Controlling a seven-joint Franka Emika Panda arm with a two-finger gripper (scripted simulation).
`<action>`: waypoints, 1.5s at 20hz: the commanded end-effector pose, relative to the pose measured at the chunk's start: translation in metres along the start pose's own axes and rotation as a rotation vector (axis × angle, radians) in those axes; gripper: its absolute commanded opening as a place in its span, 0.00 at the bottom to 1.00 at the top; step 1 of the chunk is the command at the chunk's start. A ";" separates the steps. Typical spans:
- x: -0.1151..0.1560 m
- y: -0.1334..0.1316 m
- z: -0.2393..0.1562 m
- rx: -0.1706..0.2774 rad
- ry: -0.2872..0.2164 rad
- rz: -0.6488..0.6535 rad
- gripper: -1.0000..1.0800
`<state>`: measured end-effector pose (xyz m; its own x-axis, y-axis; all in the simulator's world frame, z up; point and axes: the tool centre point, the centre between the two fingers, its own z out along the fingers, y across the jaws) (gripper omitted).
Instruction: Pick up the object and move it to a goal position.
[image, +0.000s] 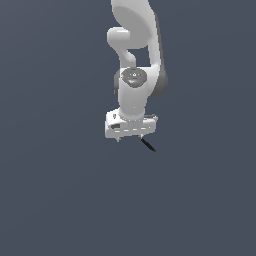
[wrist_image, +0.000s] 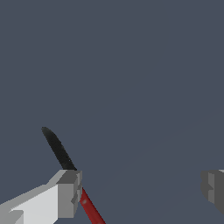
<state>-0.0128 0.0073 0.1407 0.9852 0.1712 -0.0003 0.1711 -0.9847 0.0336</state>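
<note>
The object is a thin black sliver with a pointed end, lying just beside the white gripper's fingertip on the exterior view's right. In the wrist view it is a black blade that runs on into a red part. It passes right by one grey fingertip, which covers part of it. The other fingertip is far from it. The gripper is open with its jaws wide apart and holds nothing. The gripper points downward, low over the ground.
The ground is a plain dark grey-blue surface in both views. The white arm rises above the gripper. No goal marker shows.
</note>
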 end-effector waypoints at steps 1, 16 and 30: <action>-0.007 -0.010 0.012 0.002 0.000 -0.060 0.96; -0.066 -0.077 0.075 0.029 0.007 -0.446 0.96; -0.072 -0.083 0.094 0.033 0.008 -0.479 0.96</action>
<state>-0.0970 0.0738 0.0493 0.7957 0.6056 -0.0002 0.6056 -0.7957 0.0006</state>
